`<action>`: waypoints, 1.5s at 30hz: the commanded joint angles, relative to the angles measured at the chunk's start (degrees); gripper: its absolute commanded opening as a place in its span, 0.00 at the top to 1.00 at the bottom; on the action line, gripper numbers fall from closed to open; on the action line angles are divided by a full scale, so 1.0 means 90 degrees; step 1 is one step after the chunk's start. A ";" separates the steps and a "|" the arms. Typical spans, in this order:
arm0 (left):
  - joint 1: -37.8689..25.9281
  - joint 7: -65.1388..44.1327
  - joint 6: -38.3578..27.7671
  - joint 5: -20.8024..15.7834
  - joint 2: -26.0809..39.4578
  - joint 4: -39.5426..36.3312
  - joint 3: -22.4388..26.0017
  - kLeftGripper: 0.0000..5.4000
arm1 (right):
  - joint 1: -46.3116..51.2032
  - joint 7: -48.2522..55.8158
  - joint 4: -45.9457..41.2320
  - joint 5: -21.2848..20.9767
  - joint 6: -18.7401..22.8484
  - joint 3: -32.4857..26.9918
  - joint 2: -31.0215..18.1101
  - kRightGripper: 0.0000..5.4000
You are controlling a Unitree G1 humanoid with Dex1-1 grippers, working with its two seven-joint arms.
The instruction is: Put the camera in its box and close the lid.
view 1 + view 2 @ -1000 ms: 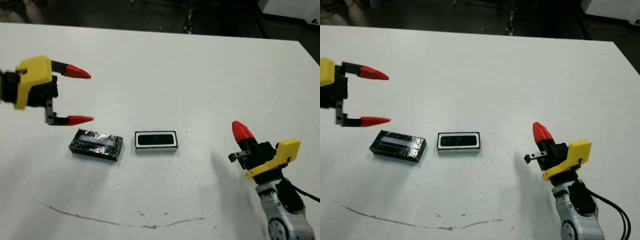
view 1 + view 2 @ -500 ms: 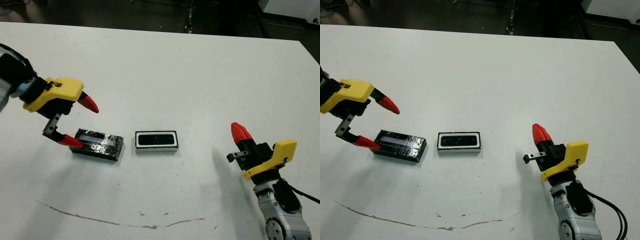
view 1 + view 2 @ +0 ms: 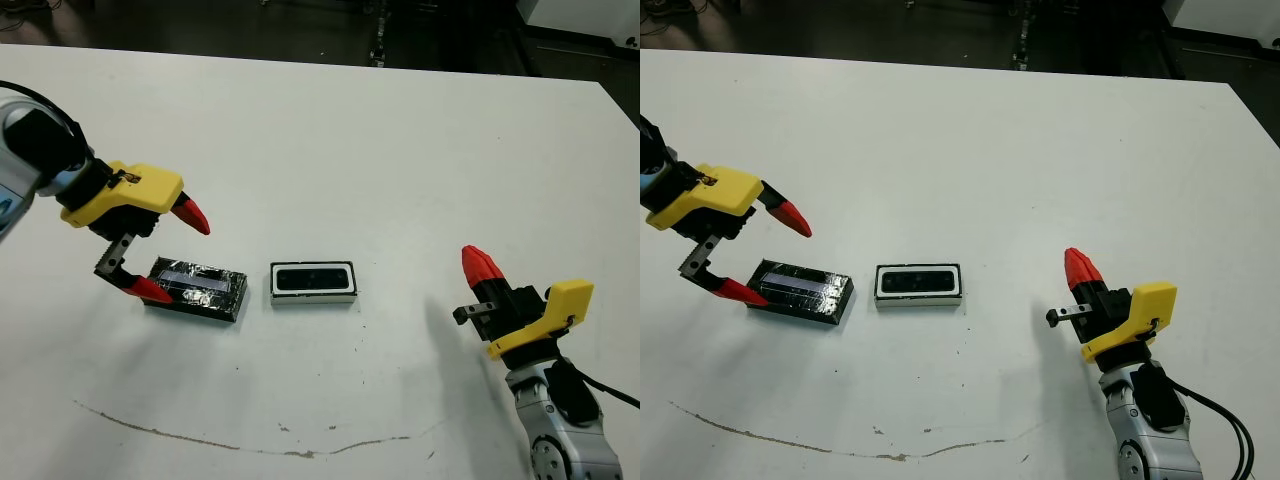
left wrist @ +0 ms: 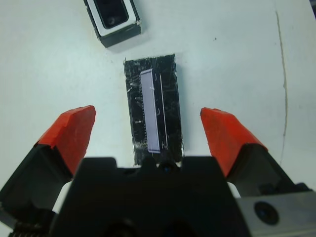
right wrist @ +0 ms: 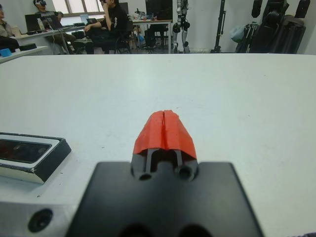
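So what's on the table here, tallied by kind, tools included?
Cameras: 1, the camera, lying in the box
Boxes: 1, the box
Lids: 1, the lid, beside the box
Tools: 2, the left tool open over the lid, the right tool shut
Total: 5
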 commanded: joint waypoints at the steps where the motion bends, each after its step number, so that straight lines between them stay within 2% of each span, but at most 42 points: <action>1: 0.0277 -0.0019 -0.0034 -0.0048 -0.0037 -0.0033 0.0185 0.00 | 0.0090 -0.0003 0.0009 0.0024 0.0039 -0.0022 -0.0049 1.00; 5: 0.0490 -0.0019 -0.0149 0.0023 -0.0132 -0.0025 0.0488 0.00 | 0.0108 -0.0048 -0.0061 -0.0014 0.0088 -0.0002 -0.0057 1.00; 11: 0.0559 -0.0019 -0.0190 0.0112 -0.0200 -0.0070 0.0476 0.00 | 0.0121 -0.0081 -0.0101 -0.0031 0.0111 0.0003 -0.0070 1.00; 15: 0.0624 -0.0019 -0.0125 -0.0121 -0.0272 0.0095 0.0440 0.00 | 0.0127 -0.0085 -0.0110 -0.0040 0.0130 0.0007 -0.0087 1.00; 24: 0.0766 -0.0019 -0.0438 0.0359 -0.0511 0.0290 0.0558 0.00 | 0.0136 0.0001 -0.0091 0.0001 0.0081 0.0014 -0.0118 1.00; 37: 0.0781 -0.0019 -0.0524 0.0531 -0.0766 0.0602 0.0561 0.00 | 0.0158 0.0095 -0.0076 -0.0009 0.0031 0.0015 -0.0121 1.00; 39: 0.0876 0.0016 -0.0849 0.0714 -0.0807 0.0534 0.0690 0.00 | 0.0160 0.0104 -0.0079 -0.0018 0.0040 0.0010 -0.0132 1.00; 45: 0.0900 -0.0019 -0.1018 0.0974 -0.0901 0.0599 0.0703 0.00 | 0.0151 0.0152 -0.0067 -0.0008 0.0014 0.0007 -0.0147 1.00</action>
